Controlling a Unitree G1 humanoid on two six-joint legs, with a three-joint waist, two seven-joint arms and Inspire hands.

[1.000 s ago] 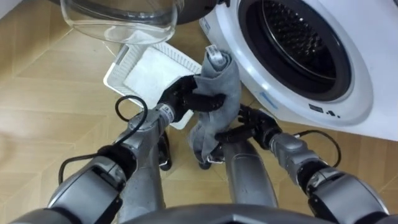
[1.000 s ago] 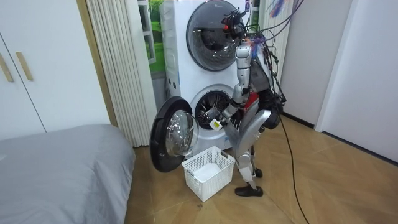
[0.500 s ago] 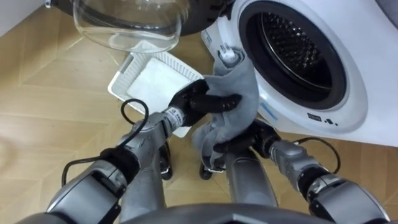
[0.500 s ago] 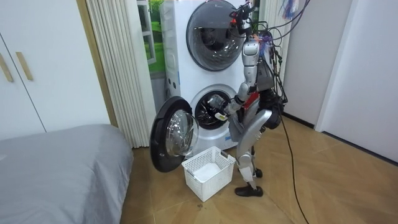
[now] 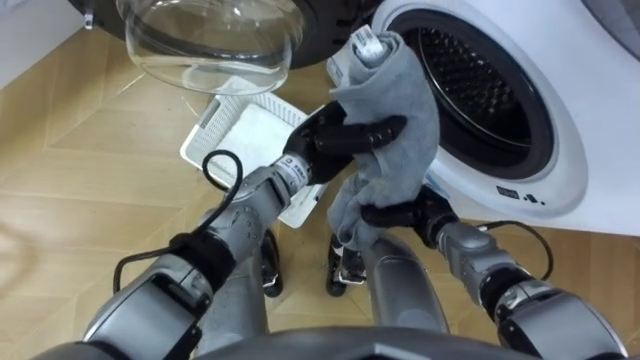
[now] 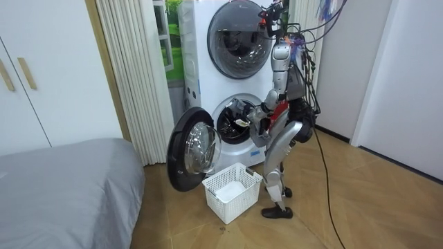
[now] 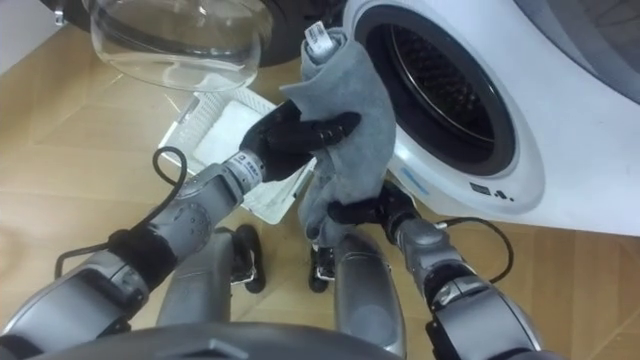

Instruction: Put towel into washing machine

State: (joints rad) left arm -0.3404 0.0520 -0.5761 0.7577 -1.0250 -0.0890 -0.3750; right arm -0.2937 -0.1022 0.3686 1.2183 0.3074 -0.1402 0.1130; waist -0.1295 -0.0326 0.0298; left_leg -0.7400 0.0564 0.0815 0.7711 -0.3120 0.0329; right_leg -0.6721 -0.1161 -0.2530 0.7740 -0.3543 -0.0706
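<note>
The left hand (image 5: 345,138) has its fingers curled round the grey towel (image 5: 402,150), with the washing machine (image 5: 560,185) mouth just beyond them. Below those fingers, the right hand (image 5: 400,213) pinches the towel's hanging lower end.

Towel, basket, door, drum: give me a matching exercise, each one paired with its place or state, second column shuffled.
1 towel
2 basket
3 door
4 drum

A on the floor
B swung open
C dark, perforated
D held by left hand and right hand

Pairs: 1-D, 2-A, 3-B, 4-C
</note>
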